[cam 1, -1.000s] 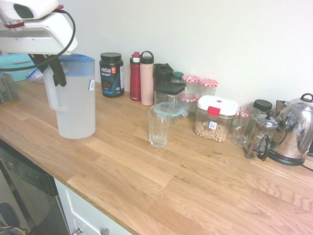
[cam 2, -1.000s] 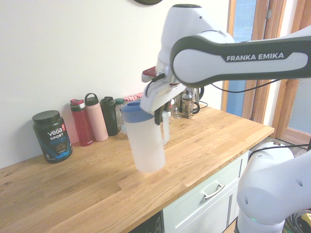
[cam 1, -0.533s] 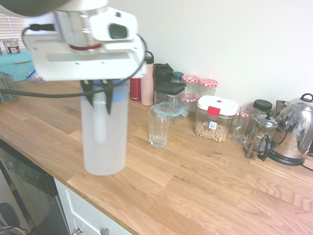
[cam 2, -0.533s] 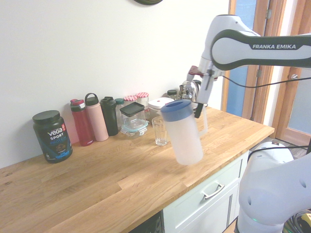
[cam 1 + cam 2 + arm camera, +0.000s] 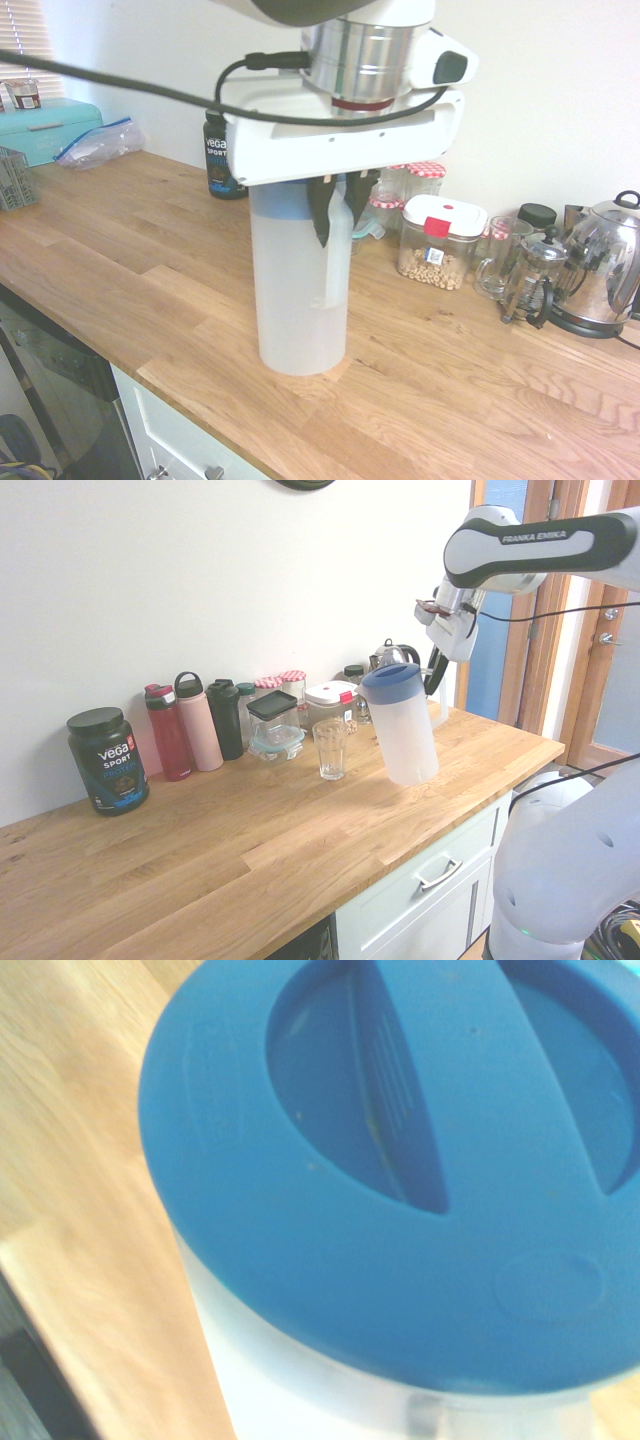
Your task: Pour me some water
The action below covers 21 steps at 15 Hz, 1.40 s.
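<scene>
Second exterior view: glass [image 5: 331,750] at left, upright, likely fragile. Pitcher [image 5: 408,735] just right, blue lid [image 5: 391,683]; probably stiff, heavy if full. Gripper [image 5: 432,684] closed on its handle [image 5: 441,712], the right hold.

Free desk [image 5: 230,860] in 2nd ext. view: wide bare strip along the near side, left of & in front of the pitcher [image 5: 401,725], OK to pass low. Glass [image 5: 331,748] stands just left of pitcher, blocks a low path that way. Far side by wall: tub [image 5: 108,761], red bottle [image 5: 168,732], pink bottle [image 5: 199,723], dark tumbler [image 5: 225,719], then food containers [image 5: 275,725] & kettle [image 5: 393,655], packed close, no low way thru. Air above glass is free.
</scene>
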Available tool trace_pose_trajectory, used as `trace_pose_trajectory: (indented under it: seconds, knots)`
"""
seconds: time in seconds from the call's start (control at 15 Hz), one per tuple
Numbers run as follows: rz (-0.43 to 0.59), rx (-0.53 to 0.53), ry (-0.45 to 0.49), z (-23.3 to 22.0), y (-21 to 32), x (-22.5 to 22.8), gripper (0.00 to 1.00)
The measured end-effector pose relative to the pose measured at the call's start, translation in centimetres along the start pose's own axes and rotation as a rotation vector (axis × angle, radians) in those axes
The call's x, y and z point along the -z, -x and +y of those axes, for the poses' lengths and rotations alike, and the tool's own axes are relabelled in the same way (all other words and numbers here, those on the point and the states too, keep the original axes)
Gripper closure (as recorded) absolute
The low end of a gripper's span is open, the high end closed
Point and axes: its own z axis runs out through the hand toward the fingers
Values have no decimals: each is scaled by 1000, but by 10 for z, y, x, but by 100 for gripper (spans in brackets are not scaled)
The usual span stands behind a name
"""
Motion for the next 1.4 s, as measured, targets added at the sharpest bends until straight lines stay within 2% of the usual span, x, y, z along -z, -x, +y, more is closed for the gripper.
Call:
trace_pose_trajectory:
  seconds: [0.13,0.47,0.93,1.4]
  knots:
    - [-29,5,28,5,-26,0,100]
    - [-107,43,179,-12,-77,-4,100]
    - [-225,106,463,-51,-110,-30,100]
    - [-297,117,647,-78,-124,-70,100]
